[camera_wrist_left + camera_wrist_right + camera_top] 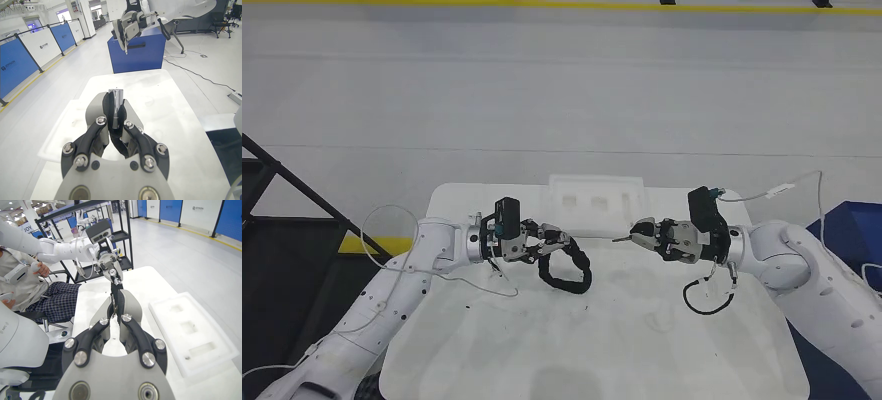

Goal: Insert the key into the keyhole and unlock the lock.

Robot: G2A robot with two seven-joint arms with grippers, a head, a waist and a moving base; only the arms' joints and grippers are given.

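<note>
The right claw (115, 298) is clamped on the thin silver metal key (114, 307), whose blade sticks out past the fingertips. Straight ahead of it, apart from the key tip, the left claw (114, 97) is clamped on the chrome cylindrical lock with black sleeve (116, 106). The round end face of the lock (112, 272) is turned toward the key. The lock's black cable loop (570, 270) hangs below the left claw over the white surface (592, 340).

Beside both claws, on the side away from the robot, the white foam tray (211, 328) lies flat on the surface. It has three rectangular recesses. A small dark speck (187, 357) lies in one end recess and is too small to identify.

Past the right claw, off the surface, stands a blue cabinet (136, 55). Past the left claw stands a black metal rack (122, 237).
</note>
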